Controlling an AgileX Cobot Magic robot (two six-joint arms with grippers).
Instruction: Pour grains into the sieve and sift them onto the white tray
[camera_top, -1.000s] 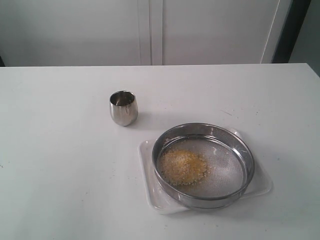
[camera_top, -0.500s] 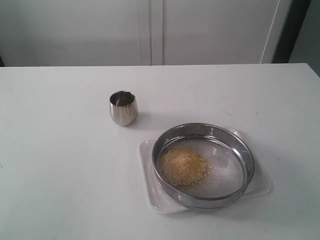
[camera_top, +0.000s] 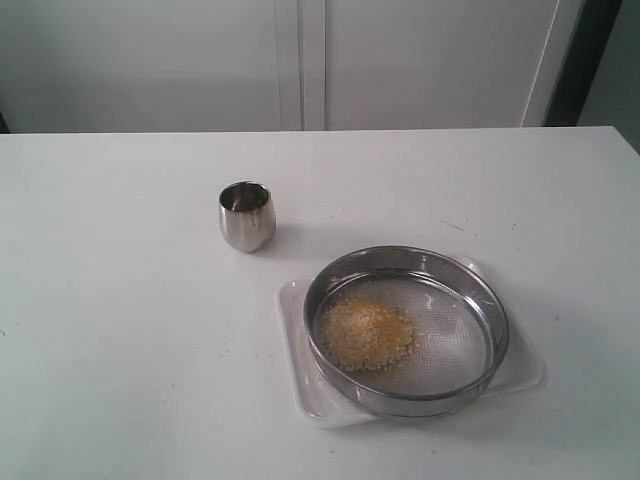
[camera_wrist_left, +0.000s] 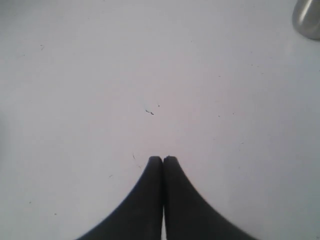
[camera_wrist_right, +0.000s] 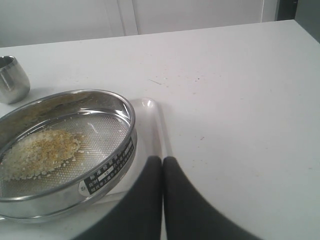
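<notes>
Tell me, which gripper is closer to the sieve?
The right. The right gripper, shut, sits beside the sieve; the left gripper, shut, hangs over the table, the steel cup in view, no sieve.

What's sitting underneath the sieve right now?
The white tray, its corners showing around the sieve. Its middle is covered by that sieve and the grains, so anything sifted is hidden.

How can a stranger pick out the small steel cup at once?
On the white table, find the white tray carrying the wide sieve. Beyond it to the left, the cup stands alone, upright. It is small, rounded and deep; the sieve is broad, shallow and meshed.
</notes>
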